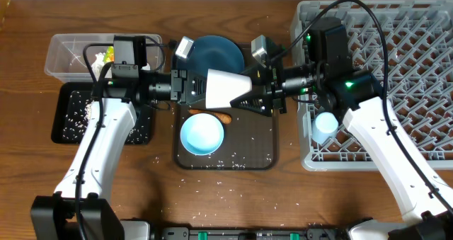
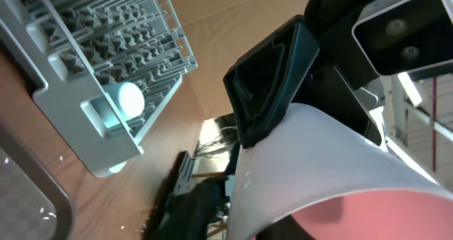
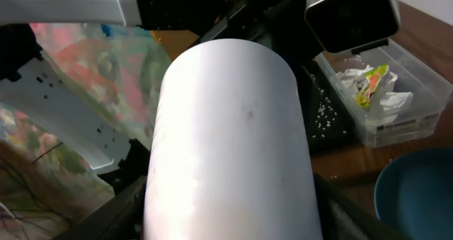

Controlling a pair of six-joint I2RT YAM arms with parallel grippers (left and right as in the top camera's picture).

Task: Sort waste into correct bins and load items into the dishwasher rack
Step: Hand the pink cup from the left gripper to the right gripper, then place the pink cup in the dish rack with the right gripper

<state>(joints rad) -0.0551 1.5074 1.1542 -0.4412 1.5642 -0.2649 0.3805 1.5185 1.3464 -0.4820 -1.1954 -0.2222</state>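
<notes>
Paper point(image 3: 348, 79) and wrapper point(image 3: 372, 81) already lie in the clear tub point(image 1: 54, 56) and a light blue cup point(image 1: 325, 127) sits in the rack point(image 1: 417, 77), while the right hand point(image 1: 252, 93) grasps the pink cup point(image 1: 225, 89) above the serving tray point(image 1: 263, 145), the left hand point(image 1: 192, 86) at its rim with a grip I cannot tell, and the wooden spoon, light blue bowl point(image 1: 202, 134) and dark blue bowl point(image 1: 219, 52) remain.

Dk brown serving tray point(image 1: 259, 138) sits mid wooden table point(image 1: 28, 176).

The left arm point(image 1: 99, 155) and right arm point(image 1: 386, 144) have smooth white links, with black bases at 6 o'clock and black joint housings toward 12 o'clock. Thin black cables point(image 1: 368, 17) loop over them (green lights point(image 1: 348, 85) glow on the right). Grey cameras point(image 1: 185, 47) cap both wrists.
</notes>
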